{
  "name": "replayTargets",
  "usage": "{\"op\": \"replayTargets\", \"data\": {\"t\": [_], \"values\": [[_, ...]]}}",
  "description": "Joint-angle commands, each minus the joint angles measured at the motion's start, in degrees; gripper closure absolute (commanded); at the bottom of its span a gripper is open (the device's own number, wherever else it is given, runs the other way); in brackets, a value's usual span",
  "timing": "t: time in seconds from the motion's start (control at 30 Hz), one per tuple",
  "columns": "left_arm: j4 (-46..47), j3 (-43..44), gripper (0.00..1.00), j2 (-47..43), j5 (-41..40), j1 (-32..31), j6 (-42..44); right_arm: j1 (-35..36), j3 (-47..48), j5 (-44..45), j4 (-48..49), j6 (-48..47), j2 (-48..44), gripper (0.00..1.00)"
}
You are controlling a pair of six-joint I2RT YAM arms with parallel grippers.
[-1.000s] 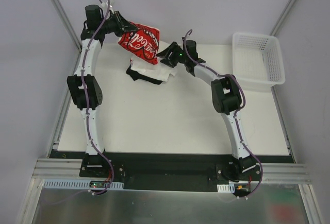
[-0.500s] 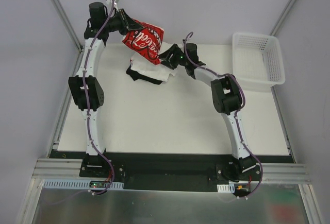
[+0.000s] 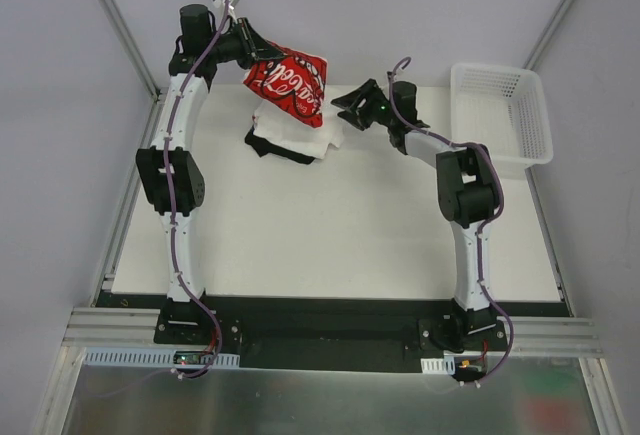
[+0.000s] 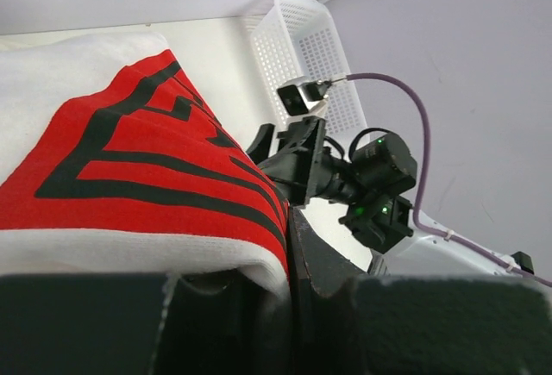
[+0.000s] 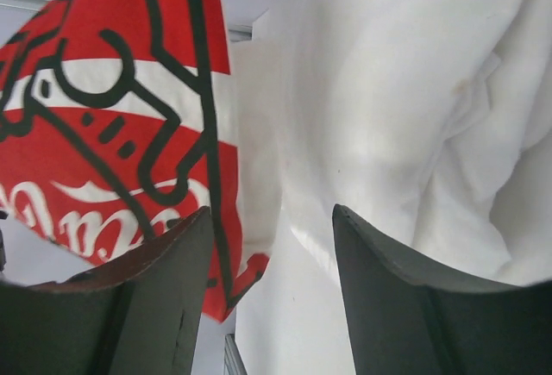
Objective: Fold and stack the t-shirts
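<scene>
This was a robot lab. The left arm [image 3: 175,205] and right arm [image 3: 465,215] were bolted beside a white table [image 3: 330,245]. Aluminium rails [image 3: 110,330] and plain grey walls [image 3: 60,155] boxed it in.

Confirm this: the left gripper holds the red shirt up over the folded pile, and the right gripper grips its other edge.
Wrong on the right gripper: its jaws stand open with no cloth between them, as the right wrist view shows. The rest holds: the left gripper holds the red shirt up over the folded pile.

White Coca-Cola script, partly legible, on the red t-shirt [image 3: 292,83].
</scene>
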Motion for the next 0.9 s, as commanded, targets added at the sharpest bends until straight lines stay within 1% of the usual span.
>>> {"op": "replayTargets", "data": {"t": [0.0,0.23,0.33,0.57,0.7,0.73,0.87], "values": [[3.14,1.94,1.0,-3.12,2.08,-0.5,1.17,-2.19,-2.9,-2.06,5.06,-1.2,-8.1,0.4],[5.78,3.86,1.0,0.83,2.44,-2.44,-0.5,-4.22,-1.59,-3.03,0.5,-4.18,-10.04,0.39],[7.01,5.53,1.0,3.03,3.14,-3.58,-1.81,-4.83,-2.2,-2.77,-0.38,-5.15,-10.91,0.39],[9.82,5.54,1.0,5.84,4.63,-4.72,-3.14,-5.19,-2.9,-3.12,-0.57,-5.07,-11.09,0.4],[12.81,3.18,1.0,7.95,5.77,-3.5,-3.05,-5.89,-5.45,-3.47,-0.57,-5.94,-13.55,0.4],[13.68,1.25,1.0,8.74,5.95,-3.23,-3.05,-6.06,-6.93,-3.64,-0.74,-6.82,-14.34,0.39],[17.29,-1.93,1.0,11.03,6.56,-2.18,-3.4,-7.64,-9.76,-4.44,-2.32,-8.49,-17.76,0.39]]}}
